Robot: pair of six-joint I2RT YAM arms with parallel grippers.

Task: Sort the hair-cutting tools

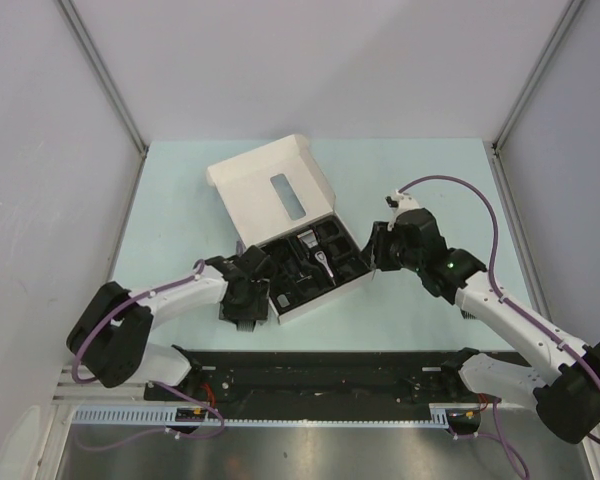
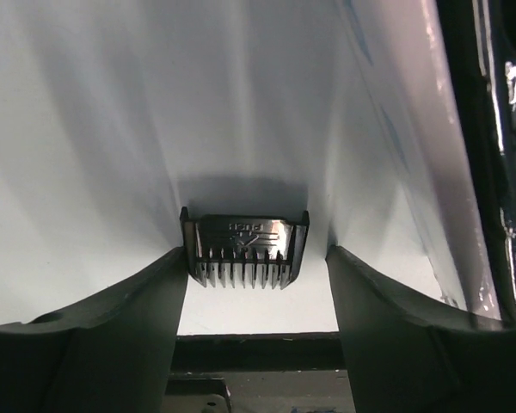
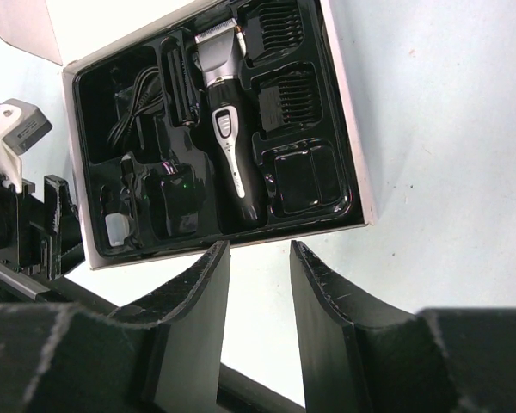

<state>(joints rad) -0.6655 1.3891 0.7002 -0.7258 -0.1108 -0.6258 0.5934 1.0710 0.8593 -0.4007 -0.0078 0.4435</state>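
A comb guard (image 2: 245,249) lies flat on the table (image 1: 180,200), just outside the left wall of the white box (image 1: 260,180). Its long axis runs across the gap of the left gripper (image 2: 256,258), and its teeth point back toward the wrist camera. The guard's one end touches one finger, while a small gap remains to the other finger, so the jaws stand apart and are not clamped on it.

The clipper (image 3: 228,129) rests in the middle slot of the black tray (image 3: 90,95) inside the box. Its long axis runs near to far, with the silver blade end pointing far-left toward the raised lid. More comb guards (image 3: 285,95) fill the compartments on one side of it, and a coiled cable (image 3: 129,103) sits on the other side.

The table is pale blue-green and is closed in by plain light panels on the left, right and far sides. The right gripper (image 3: 260,249) hovers just beside the box's right edge, and the clipper's tail end lies just beyond its fingertips. Its jaws are slightly apart and hold nothing.
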